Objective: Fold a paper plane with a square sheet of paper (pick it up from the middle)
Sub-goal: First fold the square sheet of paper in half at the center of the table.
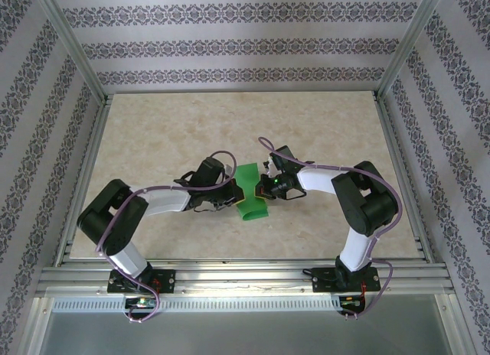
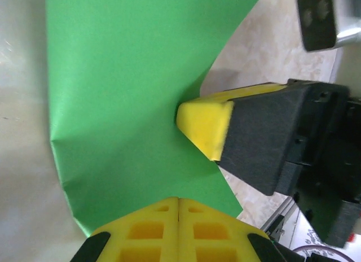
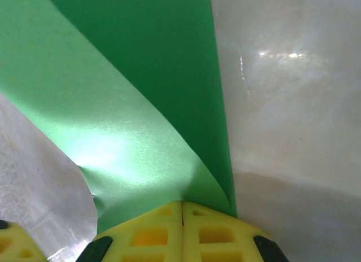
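Top external: square sheet of paper (image 1: 251, 208) sits mid-surface (image 1: 191, 133), bowed and pinched in at its waist, directly between the claws. Left claw (image 1: 231, 193) is clamped on its left edge and right claw (image 1: 263, 187) on its right edge, both with fingers closed together on the paper. Risk as I read it: any opposing pull could tear or crumple the thin sheet at the pinch points, and if one grip slips the fold goes skewed.

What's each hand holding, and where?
Both hold the paper, pinched shut: left hand on one side edge, right hand on the opposite edge, about mid-length.
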Controlling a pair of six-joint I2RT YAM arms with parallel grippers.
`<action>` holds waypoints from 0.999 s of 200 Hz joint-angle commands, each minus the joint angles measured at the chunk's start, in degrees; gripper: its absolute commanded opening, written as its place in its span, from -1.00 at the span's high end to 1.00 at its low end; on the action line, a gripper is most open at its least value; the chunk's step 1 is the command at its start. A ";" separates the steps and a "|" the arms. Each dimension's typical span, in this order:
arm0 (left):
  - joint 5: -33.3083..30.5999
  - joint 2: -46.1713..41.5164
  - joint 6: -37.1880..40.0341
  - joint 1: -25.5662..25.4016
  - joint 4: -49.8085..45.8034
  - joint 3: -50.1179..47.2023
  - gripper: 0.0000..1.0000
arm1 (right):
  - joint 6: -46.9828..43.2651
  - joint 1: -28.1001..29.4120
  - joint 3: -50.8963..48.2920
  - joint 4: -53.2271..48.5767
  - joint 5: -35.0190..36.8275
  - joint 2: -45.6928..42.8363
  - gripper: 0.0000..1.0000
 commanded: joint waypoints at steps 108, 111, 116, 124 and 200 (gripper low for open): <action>-1.22 -0.80 -0.38 -1.50 1.72 -5.77 1.00 | 0.44 -0.04 -3.19 -7.12 6.87 1.68 1.00; -1.30 -1.23 -0.23 -1.50 1.35 -5.38 1.00 | 0.45 0.00 -3.15 -7.15 6.87 1.68 1.00; -1.38 -1.87 -0.02 -1.56 0.78 -4.81 1.00 | 0.45 0.01 -3.18 -7.15 6.87 1.68 1.00; -1.34 -2.63 0.31 -1.71 0.26 -4.05 1.00 | 0.45 0.01 -3.17 -7.15 6.94 1.68 1.00; 1.75 2.24 -2.81 -2.79 6.04 -5.26 1.00 | 0.63 0.01 -3.14 -7.08 6.87 1.68 1.00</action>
